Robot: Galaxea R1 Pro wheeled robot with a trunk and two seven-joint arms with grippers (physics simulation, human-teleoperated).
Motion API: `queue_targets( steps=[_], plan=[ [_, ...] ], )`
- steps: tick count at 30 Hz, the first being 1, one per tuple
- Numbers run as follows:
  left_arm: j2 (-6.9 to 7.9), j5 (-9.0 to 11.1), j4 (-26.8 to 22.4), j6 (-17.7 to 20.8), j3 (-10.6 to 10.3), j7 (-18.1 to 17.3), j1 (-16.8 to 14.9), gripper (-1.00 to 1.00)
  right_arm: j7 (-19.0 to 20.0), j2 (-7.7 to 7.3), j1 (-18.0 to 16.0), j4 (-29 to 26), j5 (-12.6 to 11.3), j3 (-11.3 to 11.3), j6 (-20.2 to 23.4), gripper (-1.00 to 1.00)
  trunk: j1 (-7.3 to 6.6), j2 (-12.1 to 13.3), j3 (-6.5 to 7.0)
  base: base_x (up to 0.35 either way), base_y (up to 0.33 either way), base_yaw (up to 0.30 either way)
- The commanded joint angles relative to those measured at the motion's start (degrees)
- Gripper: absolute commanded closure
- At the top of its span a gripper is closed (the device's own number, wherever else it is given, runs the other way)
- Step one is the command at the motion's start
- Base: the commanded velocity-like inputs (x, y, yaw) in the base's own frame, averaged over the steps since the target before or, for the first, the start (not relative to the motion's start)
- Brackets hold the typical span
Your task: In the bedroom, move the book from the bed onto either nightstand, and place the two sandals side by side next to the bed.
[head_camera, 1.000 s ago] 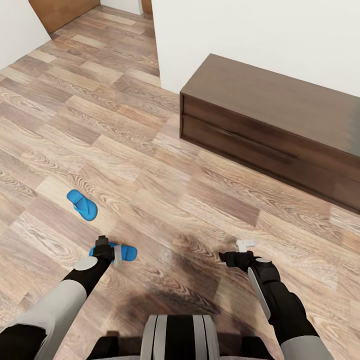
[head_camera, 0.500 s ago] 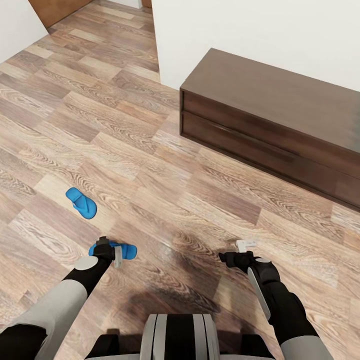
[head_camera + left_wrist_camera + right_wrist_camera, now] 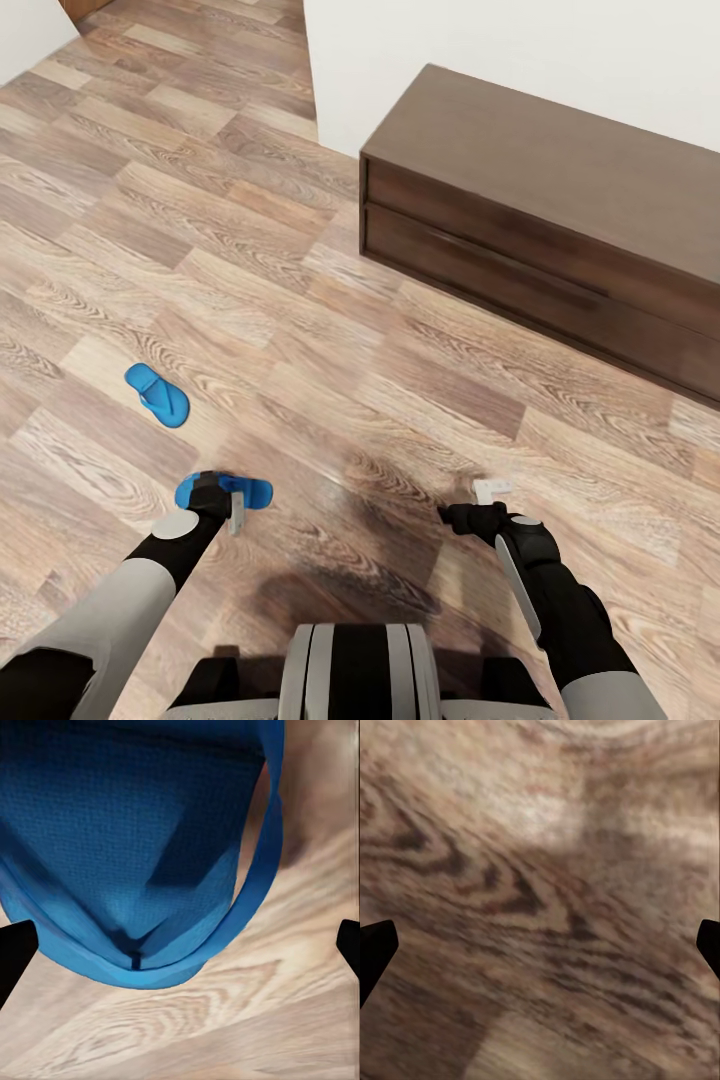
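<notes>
Two bright blue sandals lie on the wood-plank floor. One sandal [image 3: 157,394] lies alone at the left. The other sandal [image 3: 252,491] lies right under my left gripper [image 3: 224,505], which hangs just over it, open. In the left wrist view this sandal [image 3: 127,847] looms close, with its strap curving past, and the left gripper [image 3: 180,945] has its dark fingertips [image 3: 13,952] spread wide around it. My right gripper [image 3: 482,503] hovers open above bare floor [image 3: 540,900]. The book, the bed and the nightstand are out of view.
A long, low dark-brown cabinet [image 3: 560,200] with two drawers stands against the white wall [image 3: 520,50] at the upper right. Open plank floor [image 3: 200,230] stretches to the left and towards a passage at the upper left. My own base [image 3: 355,670] sits at the bottom.
The whole picture has shifted: floor, both sandals and cabinet sit slightly higher in the head view. Both arms keep the same pose and both grippers stay open.
</notes>
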Motion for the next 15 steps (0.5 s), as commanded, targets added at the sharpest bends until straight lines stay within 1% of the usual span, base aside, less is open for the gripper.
queue_targets(
  steps=[1, 3, 8, 15],
  plan=[
    [0.06, -0.38, -0.10, 0.17, -0.36, -0.53, -0.02, -1.00, 0.14, -0.03, 0.00, -0.07, 0.04, 0.04, 0.28, -1.00, 0.02, -0.03, -0.26, 0.000, 0.000, 0.000],
    [0.05, -0.39, -0.10, 0.15, -0.36, -0.57, 0.00, -1.00, 0.12, -0.03, 0.01, -0.07, 0.02, 0.04, 0.28, -1.00, 0.07, -0.05, -0.70, 0.000, 0.000, 0.000],
    [0.06, -0.41, -0.14, 0.16, -0.38, -0.61, -0.01, -1.00, 0.11, -0.03, -0.05, 0.01, 0.01, 0.04, 0.28, -1.00, 0.07, -0.05, -0.70, 0.000, 0.000, 0.000],
    [0.59, -0.41, -0.21, 0.16, -0.43, -0.61, -0.01, -1.00, 0.14, -0.03, -0.01, 0.01, 0.02, 0.06, 0.28, -1.00, 0.07, -0.05, -0.70, 0.000, 0.000, 0.000]
  ],
)
